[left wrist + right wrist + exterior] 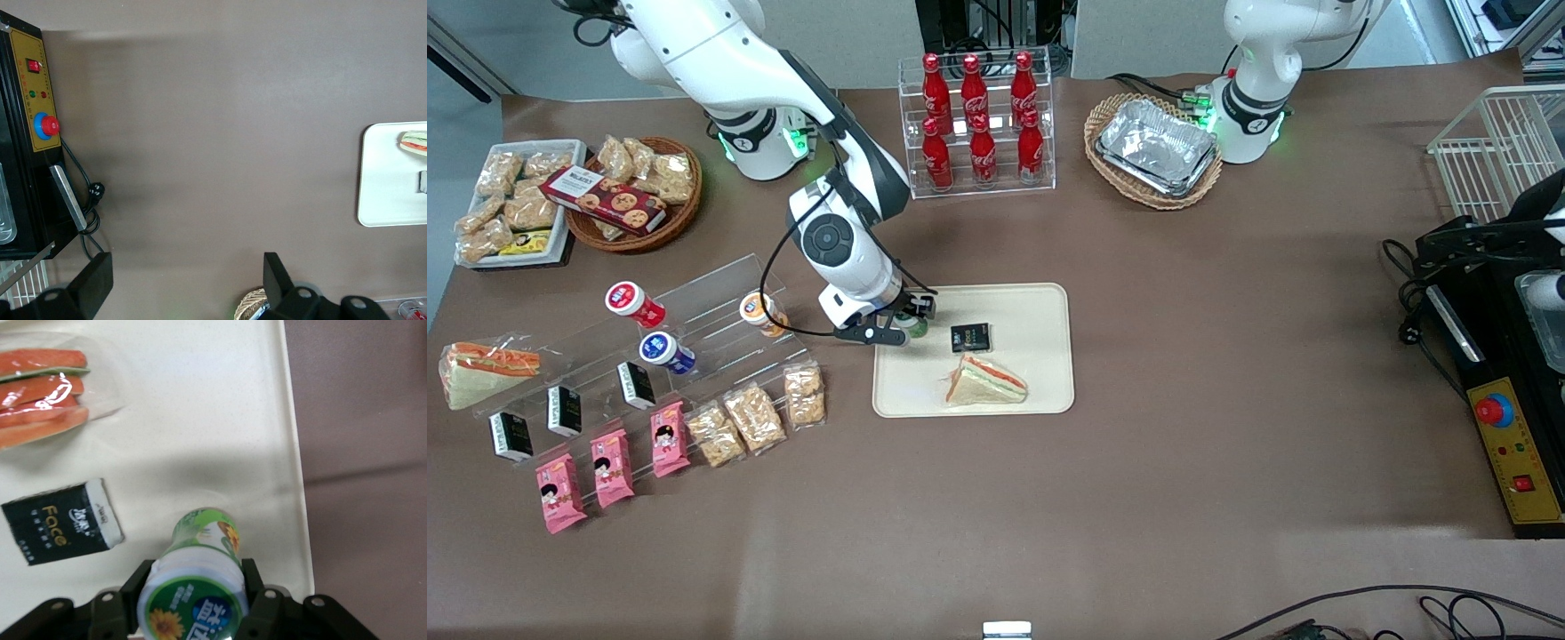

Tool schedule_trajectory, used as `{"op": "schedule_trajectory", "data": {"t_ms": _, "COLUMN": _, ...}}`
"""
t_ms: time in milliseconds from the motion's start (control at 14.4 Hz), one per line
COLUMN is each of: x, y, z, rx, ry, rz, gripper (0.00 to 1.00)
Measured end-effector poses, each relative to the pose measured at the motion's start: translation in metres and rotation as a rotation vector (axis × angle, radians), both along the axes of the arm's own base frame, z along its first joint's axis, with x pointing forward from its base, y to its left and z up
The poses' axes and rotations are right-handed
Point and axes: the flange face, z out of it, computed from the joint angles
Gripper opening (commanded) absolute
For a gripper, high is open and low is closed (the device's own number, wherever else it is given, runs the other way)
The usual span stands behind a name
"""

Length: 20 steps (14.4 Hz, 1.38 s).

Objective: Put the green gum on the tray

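We saw the hand (195,603) clamped around the green gum (197,570), holding it over the tray (1040,391) at the working arm's end, beside a black packet (970,338) and a sandwich (985,381) lying there.

The brown table (1227,427) carries the cream tray (1040,373) at the frame's centre. A cola rack (1005,185) and a wicker basket (1138,197) sit along the top, and pink snack packs (609,467) lie low down, toward the working arm's end. The gripper (910,320) clasps the green gum (914,328) over the tray's corner.
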Motion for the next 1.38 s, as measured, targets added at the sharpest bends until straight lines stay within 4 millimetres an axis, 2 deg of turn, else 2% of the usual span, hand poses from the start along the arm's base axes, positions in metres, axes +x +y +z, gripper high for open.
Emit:
{"op": "schedule_trajectory", "data": {"t_ms": 69, "x": 0.000, "y": 0.000, "z": -0.003, "rx": -0.001, "ry": 0.000, "rz": -0.002, "gripper": 0.87}}
{"op": "schedule_trajectory", "data": {"t_ms": 138, "x": 0.000, "y": -0.001, "z": -0.005, "rx": -0.001, "ry": 0.000, "rz": -0.003, "gripper": 0.98}}
{"op": "schedule_trajectory", "data": {"t_ms": 485, "x": 0.007, "y": -0.004, "z": -0.001, "rx": 0.003, "ry": -0.011, "rz": -0.015, "gripper": 0.99}}
{"op": "schedule_trajectory", "data": {"t_ms": 623, "x": 0.020, "y": -0.012, "z": 0.012, "rx": 0.009, "ry": -0.034, "rz": -0.035, "gripper": 0.99}}
{"op": "schedule_trajectory", "data": {"t_ms": 692, "x": 0.031, "y": -0.023, "z": 0.024, "rx": 0.001, "ry": -0.044, "rz": -0.037, "gripper": 0.99}}
{"op": "schedule_trajectory", "data": {"t_ms": 831, "x": 0.059, "y": -0.060, "z": 0.059, "rx": -0.026, "ry": -0.049, "rz": 0.002, "gripper": 0.99}}
{"op": "schedule_trajectory", "data": {"t_ms": 1038, "x": 0.098, "y": -0.133, "z": 0.130, "rx": -0.029, "ry": -0.023, "rz": 0.039, "gripper": 0.99}}
{"op": "schedule_trajectory", "data": {"t_ms": 1177, "x": 0.110, "y": -0.175, "z": 0.179, "rx": -0.024, "ry": 0.004, "rz": 0.044, "gripper": 1.00}}
{"op": "schedule_trajectory", "data": {"t_ms": 1385, "x": 0.116, "y": -0.234, "z": 0.242, "rx": -0.012, "ry": 0.026, "rz": 0.067, "gripper": 1.00}}
